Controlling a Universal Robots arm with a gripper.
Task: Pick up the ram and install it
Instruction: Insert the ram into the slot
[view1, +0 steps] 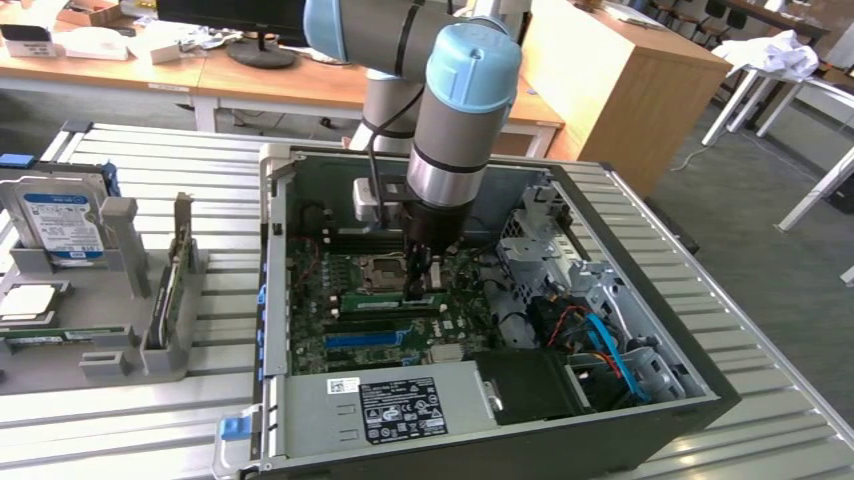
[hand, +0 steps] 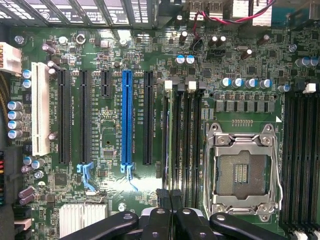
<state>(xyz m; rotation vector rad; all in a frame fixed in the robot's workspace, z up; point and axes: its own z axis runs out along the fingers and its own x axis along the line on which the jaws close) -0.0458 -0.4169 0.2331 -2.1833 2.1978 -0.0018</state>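
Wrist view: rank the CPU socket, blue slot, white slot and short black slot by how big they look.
Largest to smallest:
CPU socket
white slot, about as long as the blue one but wider
blue slot
short black slot

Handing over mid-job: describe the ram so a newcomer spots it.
Inside the open computer case, find the CPU socket. Beside it, under the gripper, the ram is the thin green stick among dark slots, unlike the blue slot beyond.

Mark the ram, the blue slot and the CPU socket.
ram (view1: 374, 298), exterior view, on the green board's long face.
blue slot (hand: 127, 120), wrist view, mid-length of its plastic body.
CPU socket (hand: 242, 172), wrist view, on the contact field at its centre.
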